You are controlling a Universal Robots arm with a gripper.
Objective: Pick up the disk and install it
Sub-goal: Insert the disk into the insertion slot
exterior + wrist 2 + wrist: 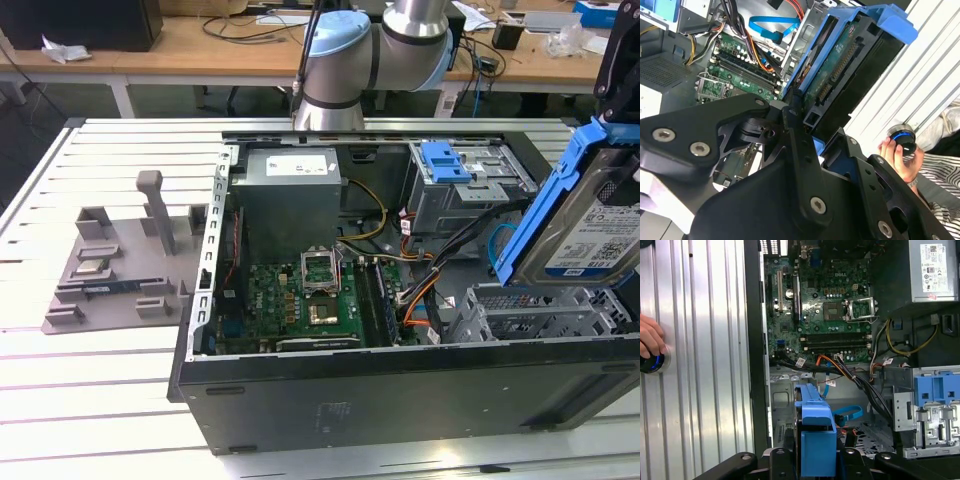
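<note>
And there it was, the disk (600, 225) was up off the counter (100, 380) and in the air, tilted on its edge at the exterior view's right, hanging just above the open computer case (400, 390). The pincer (815, 456) was clenched on the disk's blue frame, one finger on each side, as both wrist views showed. So the pick-up looked done. The fitting was not: the disk sat in no slot yet, and the grey metal bay (540, 310) right below it stood open and unfilled, by my reading the place it had to go. Beside that, the drive cage (470, 175) with the blue tab was untouched. On to the labels: the disk carried a white-and-blue sticker (605, 245) facing the exterior camera, and the power supply (290, 180) wore a white sticker on top, both covered in small print I left unread. Off to one side, a person's hand (650, 342) rested on a blue-lit knob (649, 364) on the counter.
</note>
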